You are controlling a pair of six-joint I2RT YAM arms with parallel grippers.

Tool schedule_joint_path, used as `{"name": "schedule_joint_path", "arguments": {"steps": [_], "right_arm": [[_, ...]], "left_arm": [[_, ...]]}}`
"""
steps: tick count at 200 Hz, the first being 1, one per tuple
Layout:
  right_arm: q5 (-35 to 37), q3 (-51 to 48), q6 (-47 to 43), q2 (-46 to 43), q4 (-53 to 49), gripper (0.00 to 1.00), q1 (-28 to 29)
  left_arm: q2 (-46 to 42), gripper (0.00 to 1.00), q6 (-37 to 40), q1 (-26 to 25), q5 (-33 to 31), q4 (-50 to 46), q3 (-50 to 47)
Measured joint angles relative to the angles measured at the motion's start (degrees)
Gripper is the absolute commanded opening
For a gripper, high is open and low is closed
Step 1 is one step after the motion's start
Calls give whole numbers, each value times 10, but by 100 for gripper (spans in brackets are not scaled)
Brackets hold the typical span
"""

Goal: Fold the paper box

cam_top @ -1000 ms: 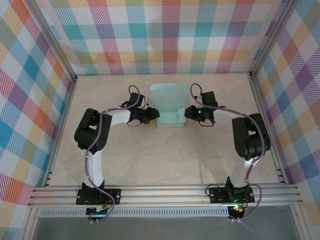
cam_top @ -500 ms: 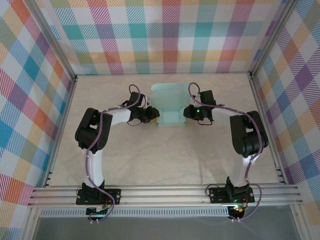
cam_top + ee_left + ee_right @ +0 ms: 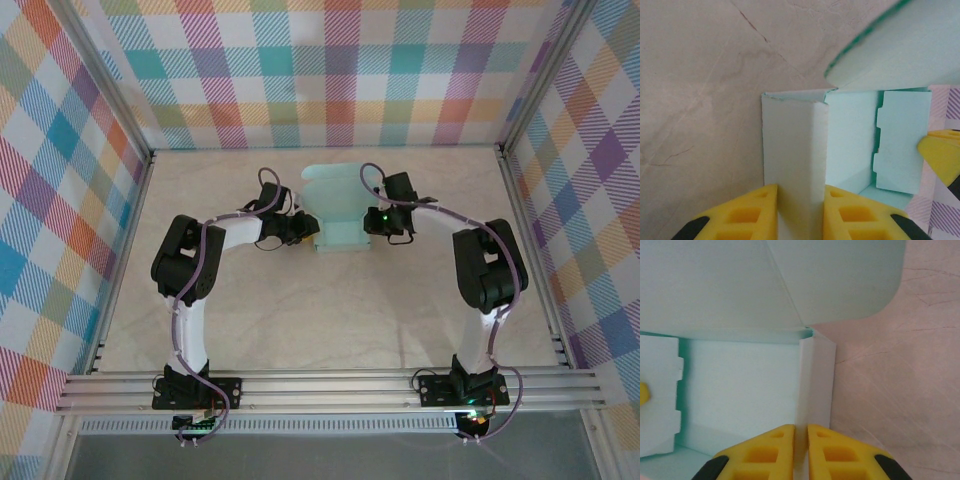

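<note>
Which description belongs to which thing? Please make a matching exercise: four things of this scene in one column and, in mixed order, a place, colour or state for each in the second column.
Things
1. left end effector
2. right end effector
3. rounded lid flap
4. table

Descriptions
A. beige, with a marbled pattern
B. shut on the right side wall of the paper box
C. open, on the far side of the paper box
D. shut on the left side wall of the paper box

Pairs: 1-D, 2-B, 3-C, 4-A
</note>
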Motion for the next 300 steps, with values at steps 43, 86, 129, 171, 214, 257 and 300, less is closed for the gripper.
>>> {"name": "schedule_joint_path", "arguments": {"steps": [43,86,129,171,214,257,300], "right_arm": [[78,50,-13,19,-61,11,28],[145,91,-26,43,-109,17,53],[176,97,-32,79,-149,15,65],[219,133,-33,89,-180,13,72],[285,182,-40,127,-224,0,94],[352,234,-41,169,-272,0,115],[409,261,-38,192,-304,0,128]], "left_arm": [[1,22,0,0,-1,-4,4],[2,22,1,-1,-3,-12,8],[4,22,5,-8,-3,-13,11],[4,22,5,-11,0,-15,11],[4,22,5,-12,0,-16,11],[4,22,5,-12,0,-17,12],[4,22,5,-12,-1,-17,12]]}}
